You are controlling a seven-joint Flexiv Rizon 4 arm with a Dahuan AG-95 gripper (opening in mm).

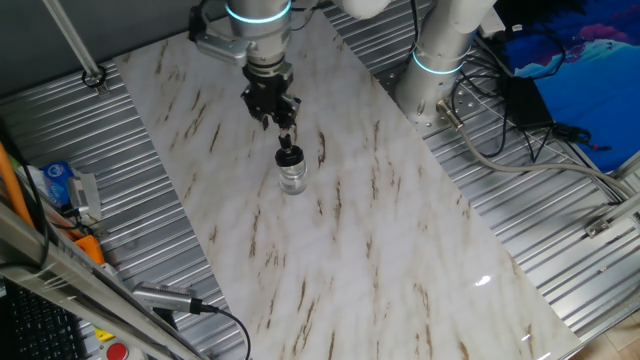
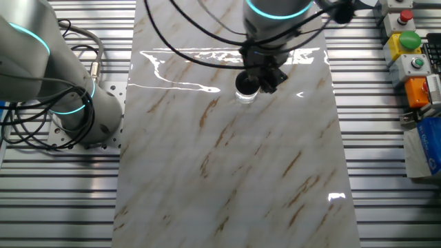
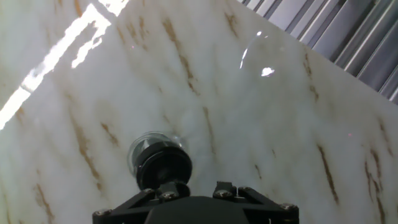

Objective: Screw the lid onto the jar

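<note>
Where the marble tabletop [image 1: 380, 250] stretches away from the arm, wide bare room lies on every side of the jar [image 1: 292, 178], which stands upright toward the slab's end nearest the arm, well in from both long edges and the ribbed metal beyond them. On the jar sits the lid [image 1: 289, 155]. Just above it hang the jaws [image 1: 285, 130]; whether they grip the lid's knob or merely hover, and how wide they stand, cannot be told.

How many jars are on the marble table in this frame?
1. The jar stands upright near the table's middle, black lid on top, just below the hand. None other visible.
</note>
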